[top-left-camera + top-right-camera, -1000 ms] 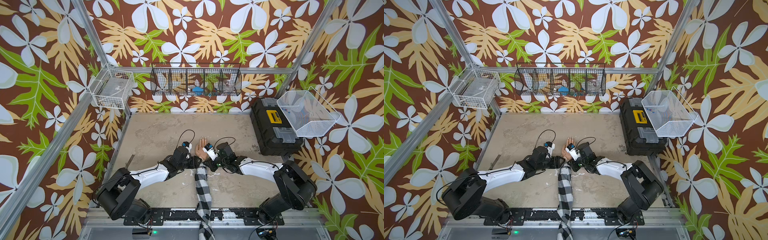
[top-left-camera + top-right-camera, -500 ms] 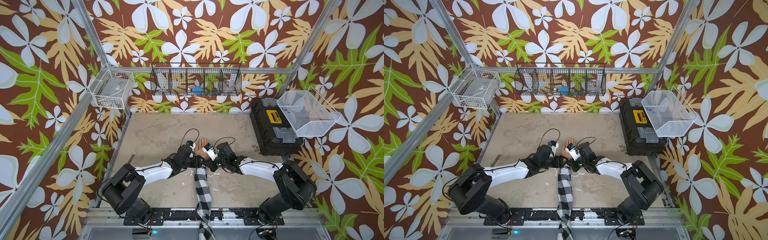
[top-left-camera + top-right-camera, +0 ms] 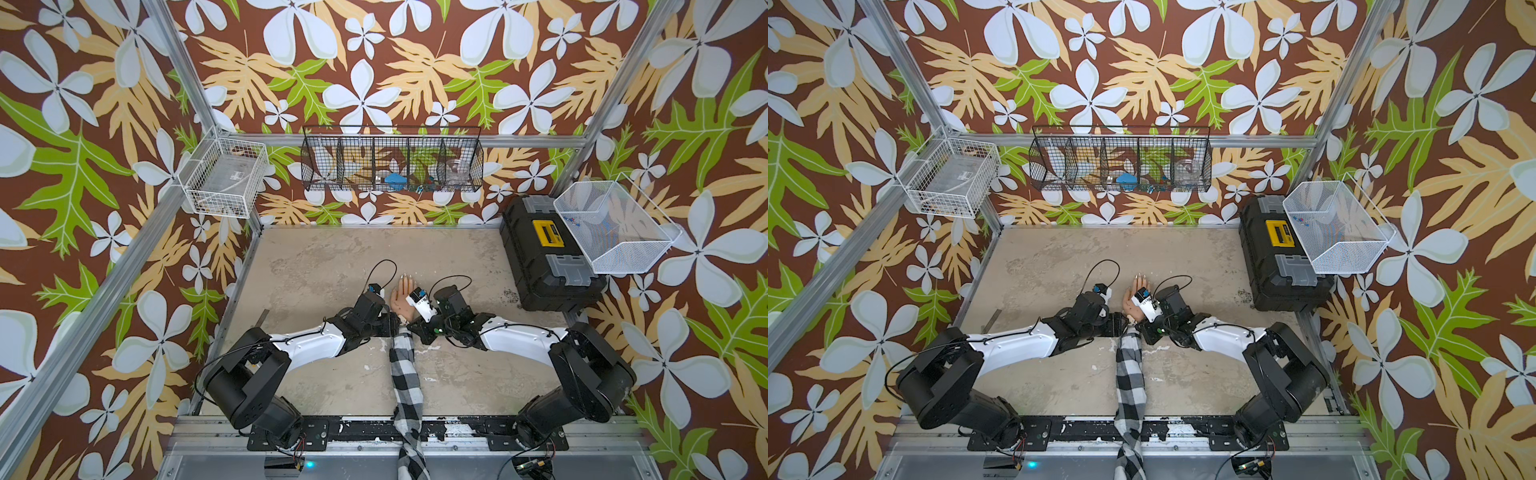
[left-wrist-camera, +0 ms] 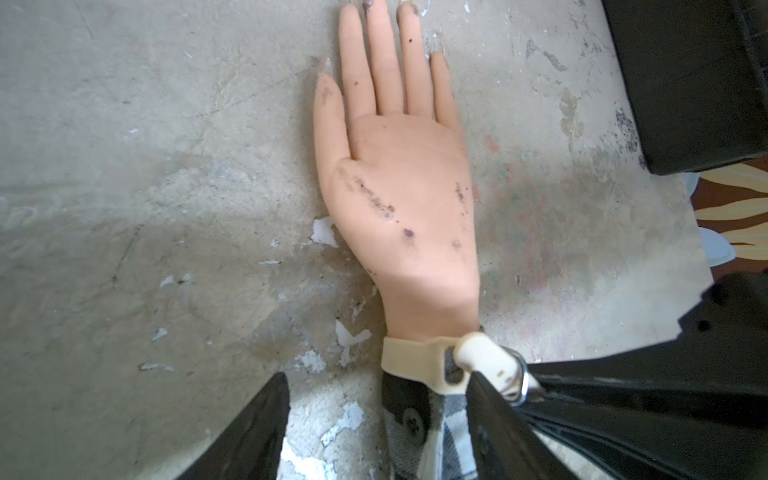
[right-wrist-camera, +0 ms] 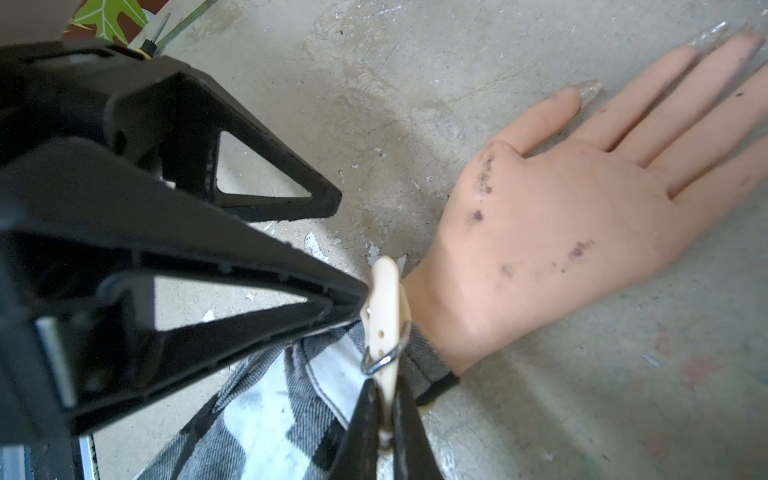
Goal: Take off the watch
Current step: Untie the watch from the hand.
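Now right pincer clamps the watch strap; left pincer gapes astride it

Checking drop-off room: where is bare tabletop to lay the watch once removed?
Bare: far half of the table, between mannequin hand, back wall and toolbox; near strips either side of the sleeve. Crowded: the wrist, where left gripper and right gripper meet at the watch.

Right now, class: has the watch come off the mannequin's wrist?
No: in the left wrist view the watch encircles the wrist of the mannequin hand.
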